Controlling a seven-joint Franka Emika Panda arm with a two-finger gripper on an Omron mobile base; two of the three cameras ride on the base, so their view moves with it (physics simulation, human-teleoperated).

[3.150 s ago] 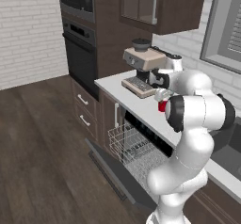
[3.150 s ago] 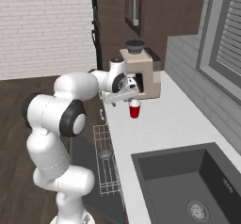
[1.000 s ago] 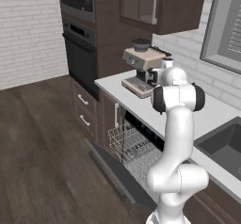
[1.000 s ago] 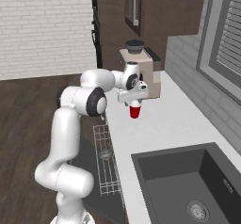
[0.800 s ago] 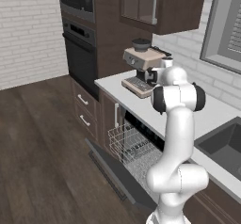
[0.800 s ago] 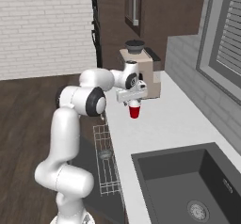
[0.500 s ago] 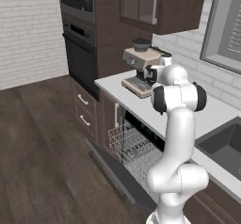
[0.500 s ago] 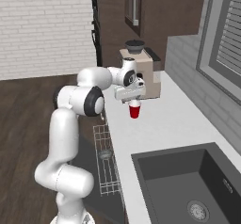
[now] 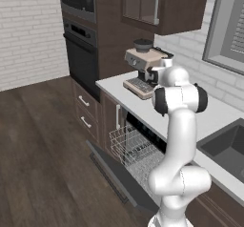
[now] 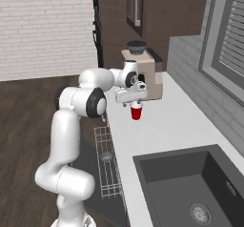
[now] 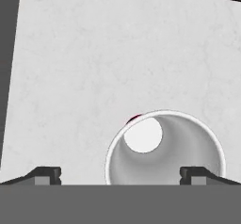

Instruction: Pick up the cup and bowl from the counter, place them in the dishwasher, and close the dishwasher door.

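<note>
Beside the coffee machine, toward the sink, the cup stands upright on the table, its white inside facing up at the hand. That hand hangs directly over the cup with its fingertips spread wide, one past the rim, the other over its far edge, gripping nothing. Below the table edge, the dishwasher shows its wire rack, and the dishwasher door hangs folded down.

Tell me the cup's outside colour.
Red; the cup shows it best in the right base view, standing under the gripper.
</note>
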